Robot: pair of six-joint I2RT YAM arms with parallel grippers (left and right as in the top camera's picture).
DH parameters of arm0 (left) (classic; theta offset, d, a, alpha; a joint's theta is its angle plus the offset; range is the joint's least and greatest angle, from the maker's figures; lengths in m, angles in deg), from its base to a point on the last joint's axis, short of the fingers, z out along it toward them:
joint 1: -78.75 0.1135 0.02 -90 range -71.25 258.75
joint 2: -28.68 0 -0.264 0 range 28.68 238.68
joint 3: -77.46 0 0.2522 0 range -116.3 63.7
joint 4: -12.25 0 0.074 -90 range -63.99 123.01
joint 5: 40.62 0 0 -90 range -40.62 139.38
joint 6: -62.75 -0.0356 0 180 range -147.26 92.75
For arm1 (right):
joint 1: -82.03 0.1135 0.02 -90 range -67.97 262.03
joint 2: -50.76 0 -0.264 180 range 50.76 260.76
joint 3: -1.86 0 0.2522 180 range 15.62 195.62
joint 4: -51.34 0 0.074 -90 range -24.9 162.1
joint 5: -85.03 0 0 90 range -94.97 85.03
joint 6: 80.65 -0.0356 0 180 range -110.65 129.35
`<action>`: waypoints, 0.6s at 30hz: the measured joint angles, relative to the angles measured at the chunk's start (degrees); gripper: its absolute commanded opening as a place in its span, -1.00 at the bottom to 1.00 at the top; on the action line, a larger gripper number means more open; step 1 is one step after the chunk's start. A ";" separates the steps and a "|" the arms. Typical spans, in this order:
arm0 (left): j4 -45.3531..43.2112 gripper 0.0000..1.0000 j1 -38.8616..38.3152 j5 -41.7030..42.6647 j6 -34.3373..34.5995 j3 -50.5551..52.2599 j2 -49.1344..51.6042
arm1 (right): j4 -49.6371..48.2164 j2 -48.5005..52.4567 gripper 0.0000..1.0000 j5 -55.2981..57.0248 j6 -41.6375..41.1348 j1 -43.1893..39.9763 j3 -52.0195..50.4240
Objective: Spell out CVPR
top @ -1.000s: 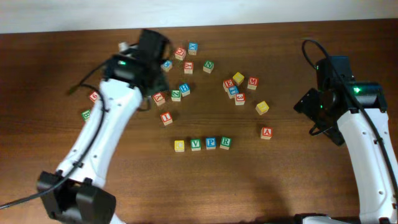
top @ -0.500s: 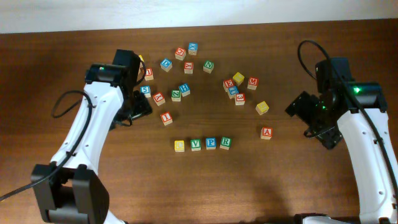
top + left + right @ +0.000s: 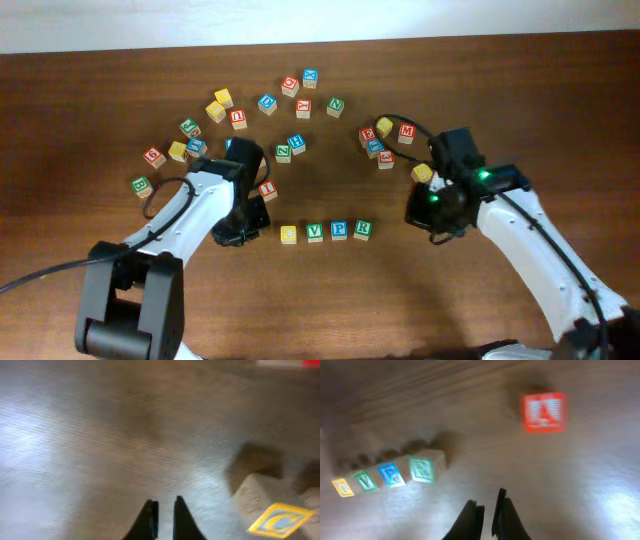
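Note:
The four cubes stand in a row at the table's middle front: yellow C [image 3: 289,234], green V [image 3: 315,232], blue P [image 3: 339,230], green R [image 3: 362,229]. My left gripper [image 3: 240,230] hovers just left of the C, shut and holding nothing. In the left wrist view its fingertips [image 3: 165,510] nearly touch over bare wood, and the C cube [image 3: 280,520] lies to the lower right. My right gripper [image 3: 427,210] sits right of the R, also shut and holding nothing. In the right wrist view the gripper [image 3: 487,505] points at bare wood, with the row C [image 3: 342,487], V [image 3: 366,481], P [image 3: 390,474], R [image 3: 422,469] at the left.
Several other letter cubes lie scattered across the back of the table [image 3: 300,100]. A red A cube [image 3: 543,411] lies near my right gripper, hidden under the arm from overhead. A yellow cube [image 3: 422,173] sits by the right arm. The table's back edge [image 3: 320,42] meets a white wall.
Both arms swung in toward the row, the left from the back-left cubes and the right from the table's right side. Both grippers went from open to shut.

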State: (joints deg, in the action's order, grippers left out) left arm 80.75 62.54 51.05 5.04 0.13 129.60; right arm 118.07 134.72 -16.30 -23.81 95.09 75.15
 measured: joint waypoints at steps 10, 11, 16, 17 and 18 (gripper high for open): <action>-4.79 -1.00 -0.28 3.98 0.02 2.29 0.00 | -11.26 14.67 -0.91 -4.07 -6.84 8.02 -4.11; -4.83 -1.00 -0.61 4.00 0.02 2.29 0.00 | -12.11 16.37 -0.91 -4.28 -7.50 8.41 -4.13; -8.15 -1.00 -2.86 4.48 0.02 2.34 2.89 | -13.68 16.83 -0.91 -4.87 -7.34 8.41 -4.00; -8.39 -1.00 -2.86 5.35 0.02 2.29 4.28 | -14.78 16.92 -0.91 -5.05 -7.08 8.41 -4.00; -9.01 -1.00 -2.80 6.23 0.02 1.99 4.66 | -16.13 16.98 -0.91 -5.11 -6.67 8.41 -4.00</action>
State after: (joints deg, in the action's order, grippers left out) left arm 71.74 59.75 57.28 5.06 2.12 134.26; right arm 101.94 151.70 -21.41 -30.48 103.50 71.15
